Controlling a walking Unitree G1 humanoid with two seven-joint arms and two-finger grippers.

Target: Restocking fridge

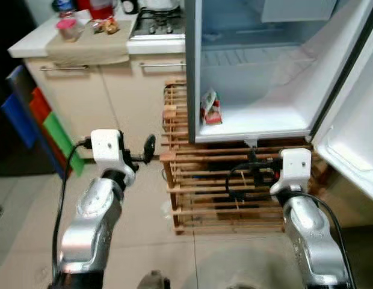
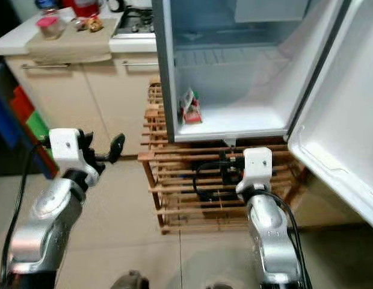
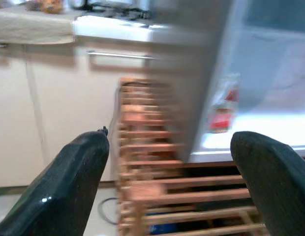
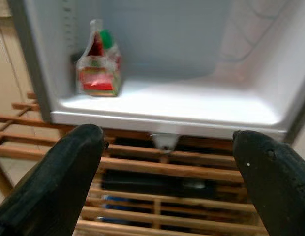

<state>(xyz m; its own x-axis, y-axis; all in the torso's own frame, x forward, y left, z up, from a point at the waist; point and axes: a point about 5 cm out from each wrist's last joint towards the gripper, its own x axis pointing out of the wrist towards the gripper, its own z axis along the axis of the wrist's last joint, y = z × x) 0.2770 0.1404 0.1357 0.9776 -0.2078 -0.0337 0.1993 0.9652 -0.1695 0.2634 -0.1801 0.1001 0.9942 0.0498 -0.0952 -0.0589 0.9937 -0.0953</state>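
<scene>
The small fridge (image 1: 265,120) stands open on a wooden slat rack (image 1: 204,198). Its door (image 1: 355,138) is swung out to the right. A red and green packet (image 1: 210,108) stands upright on the fridge floor, against the left wall. It is sharp in the right wrist view (image 4: 98,66) and blurred in the left wrist view (image 3: 224,105). My left gripper (image 1: 147,149) is open and empty, held left of the rack at about the height of the fridge floor. My right gripper (image 4: 167,137) is open and empty, just below the fridge's front edge and in front of the rack.
A kitchen counter (image 1: 84,42) with a cloth, a pink-lidded jar (image 1: 67,27) and bottles stands at the back left, next to a gas hob (image 1: 159,21). Blue, red and green boards (image 1: 36,114) lean against the cupboard. Dark objects lie inside the rack. The floor is tiled.
</scene>
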